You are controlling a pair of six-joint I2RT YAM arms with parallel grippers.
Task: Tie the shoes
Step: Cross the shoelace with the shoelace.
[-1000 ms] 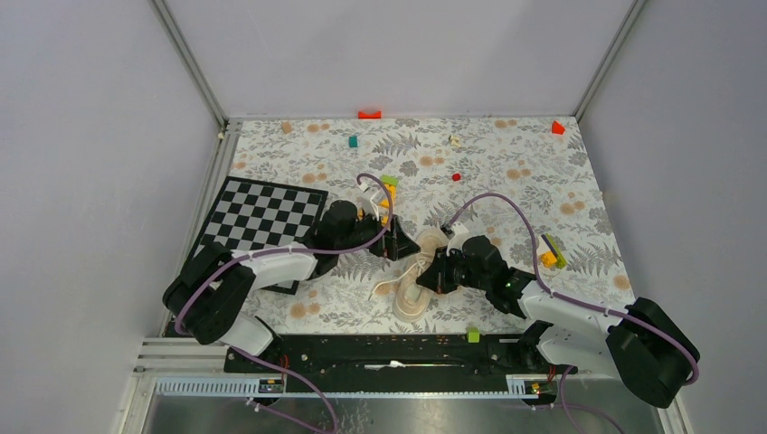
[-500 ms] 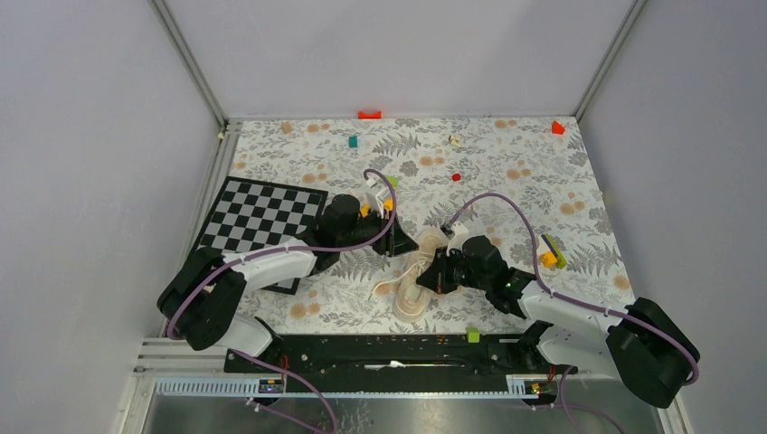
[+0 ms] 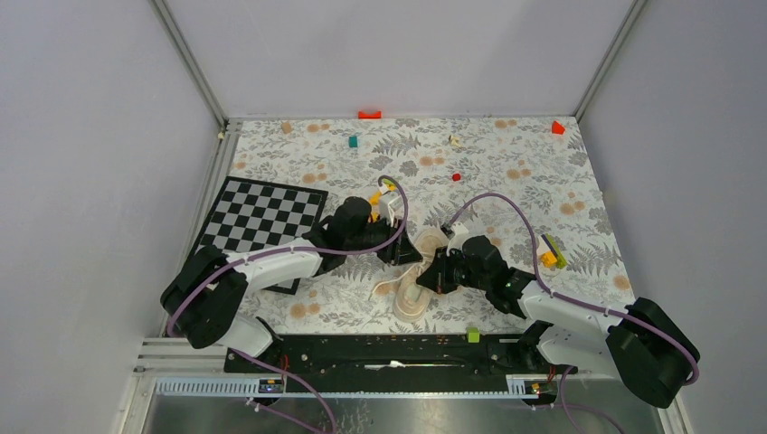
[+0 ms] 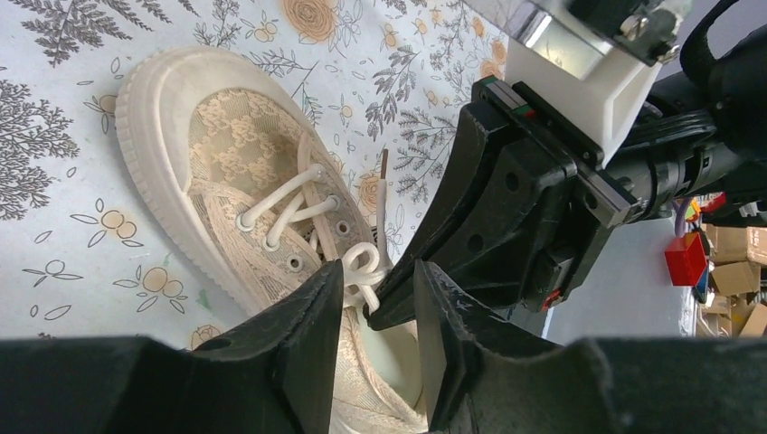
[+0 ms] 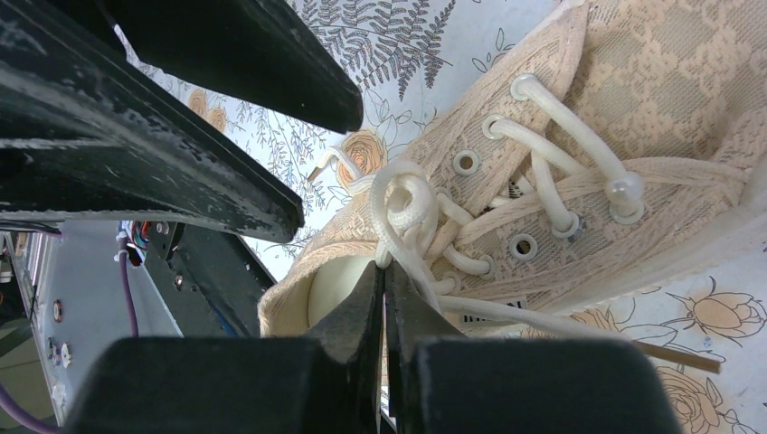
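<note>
Floral table (image 3: 561, 181): sneaker (image 4: 226, 154); right jaws pinched shut on lace (image 5: 402, 203); left jaws half-closed just short of loop (image 4: 360, 267), holding nothing. Judged best: draw strands apart evenly.

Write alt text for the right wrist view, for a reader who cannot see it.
The right gripper, shut, pinches the cream lace just below its loop, over a beige sneaker lying on a floral tablecloth. The left gripper looms black at upper left, its jaws apart.
</note>
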